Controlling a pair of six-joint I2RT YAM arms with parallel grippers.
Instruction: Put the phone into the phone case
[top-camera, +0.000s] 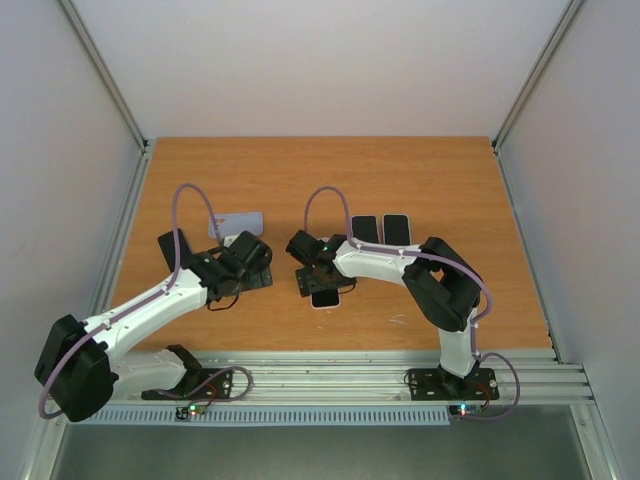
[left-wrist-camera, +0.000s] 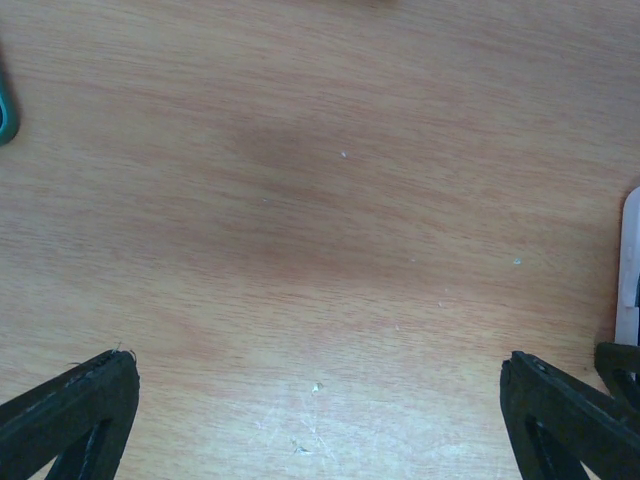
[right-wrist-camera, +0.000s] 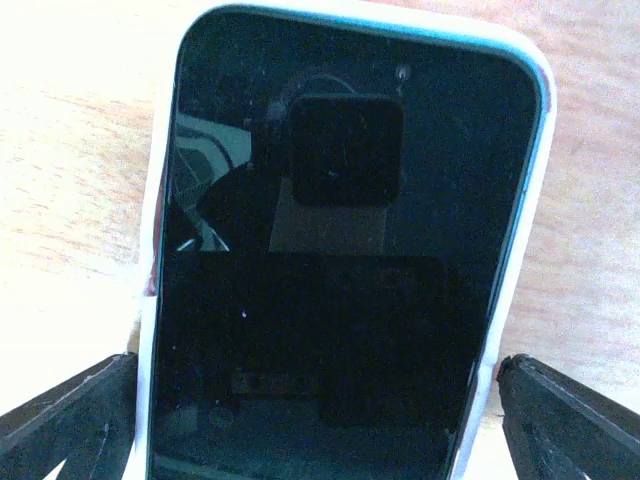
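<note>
- Right fingers (right-wrist-camera: 60, 420) are released, spread wide with one on each side of the phone (right-wrist-camera: 340, 280). They grasp nothing.
- Left fingers (left-wrist-camera: 70, 415) are also released and empty, with only bare desk (left-wrist-camera: 320, 200) between them.
- Risk: both right fingertips sit just beside the rim of the phone case (right-wrist-camera: 483, 390). A sideways pull-out, or a lift that is not straight up, could clip the rim and drag or spin the whole thing on the desk.
- Risk: the phone looks seated, with a white rim round the dark screen and a blue edge showing inside it. The near end is cut off in the right wrist view, so it cannot be told whether that end is snapped in. If a corner is proud, the phone could pop out on the next bump.
- Risk: there is a small reddish mark at the left edge of the case, unclear what it is. It may be a gap, so the seating is worth a check.
- Risk: a white edge (left-wrist-camera: 628, 270) shows at the far right of the left wrist view, just beside the left fingertip. It is likely the same case, so a swing that way could knock it.
- In the top view the phone (top-camera: 325, 298) lies flat, screen up, mid-desk, right under the right fingers. The left fingers are just to its left, apart from it.
- Spare items sit further back: a lavender case (top-camera: 237, 222) and two more phones (top-camera: 381, 229), all untouched.
</note>
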